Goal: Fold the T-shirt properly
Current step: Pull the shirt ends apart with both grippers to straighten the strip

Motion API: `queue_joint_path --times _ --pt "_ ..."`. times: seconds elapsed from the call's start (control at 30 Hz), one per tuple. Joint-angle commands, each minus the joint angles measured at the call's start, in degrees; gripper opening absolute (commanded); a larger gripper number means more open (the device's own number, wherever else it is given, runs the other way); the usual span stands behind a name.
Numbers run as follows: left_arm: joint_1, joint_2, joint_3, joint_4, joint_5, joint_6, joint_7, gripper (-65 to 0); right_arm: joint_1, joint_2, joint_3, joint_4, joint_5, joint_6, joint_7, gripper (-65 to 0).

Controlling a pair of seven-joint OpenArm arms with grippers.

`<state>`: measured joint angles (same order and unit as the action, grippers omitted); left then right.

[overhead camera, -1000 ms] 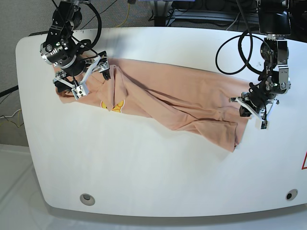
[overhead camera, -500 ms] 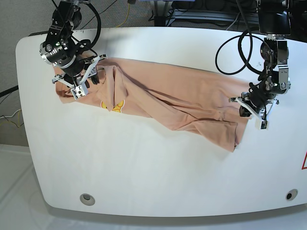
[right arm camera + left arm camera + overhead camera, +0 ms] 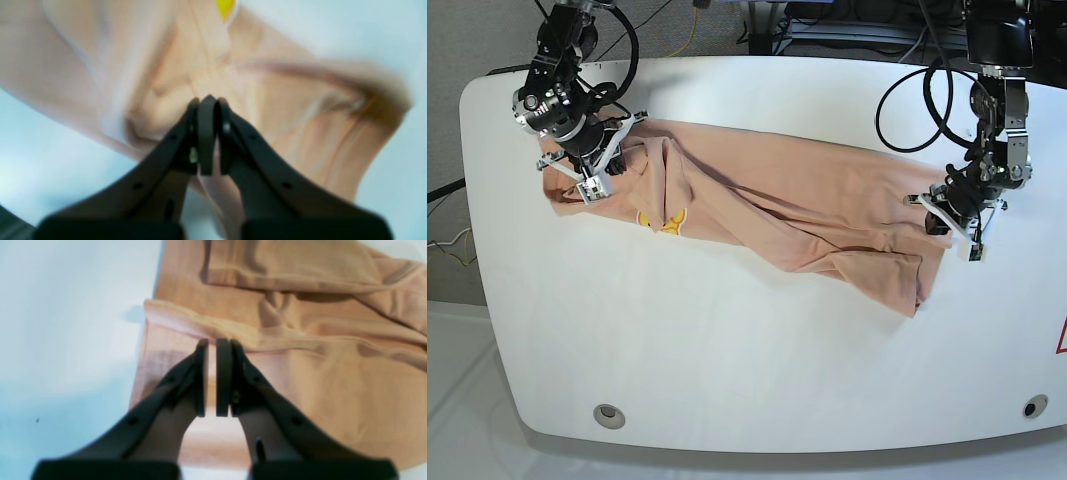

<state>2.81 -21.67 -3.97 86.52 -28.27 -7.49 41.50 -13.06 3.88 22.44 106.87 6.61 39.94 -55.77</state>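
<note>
Both grippers pinched on cloth: right gripper [image 3: 207, 100] fingers together on a bunched fold near the yellow print [image 3: 663, 221], left gripper [image 3: 216, 341] nearly closed on the opposite hem edge. T-shirt [image 3: 767, 205] looks light, soft, floppy; take hems or corners. Peach, wrinkled, stretched diagonally across the white table [image 3: 747, 370].

The T-shirt [image 3: 777, 215] is soft, matt cloth, finely ribbed and creased. The table [image 3: 727, 370] is smooth, white and faintly glossy. Both grippers' fingers [image 3: 224, 376] look like matt black plastic.
</note>
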Motion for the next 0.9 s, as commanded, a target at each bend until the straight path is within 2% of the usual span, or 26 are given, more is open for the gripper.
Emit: queue_joint_path --times 0.0,0.17,0.5,0.87 --pt "0.0 -1.1 -0.3 1.0 -0.2 0.0 -0.7 -62.5 0.5 0.4 0.2 -1.8 -0.7 0.1 0.8 -62.9" --pt "0.5 -1.1 -0.3 0.7 -0.2 0.0 -0.7 -62.5 1.9 0.4 0.1 -4.8 -1.4 0.1 1.0 -64.9" --pt "3.0 -1.1 -0.4 0.7 -0.1 0.0 -0.8 -62.5 6.0 0.4 0.0 -9.2 -1.5 0.1 1.0 -65.0" --pt "6.1 -0.7 -0.4 0.8 5.6 -0.1 -2.3 -62.5 10.3 0.3 -0.2 -12.0 -1.6 0.1 0.9 -65.0"
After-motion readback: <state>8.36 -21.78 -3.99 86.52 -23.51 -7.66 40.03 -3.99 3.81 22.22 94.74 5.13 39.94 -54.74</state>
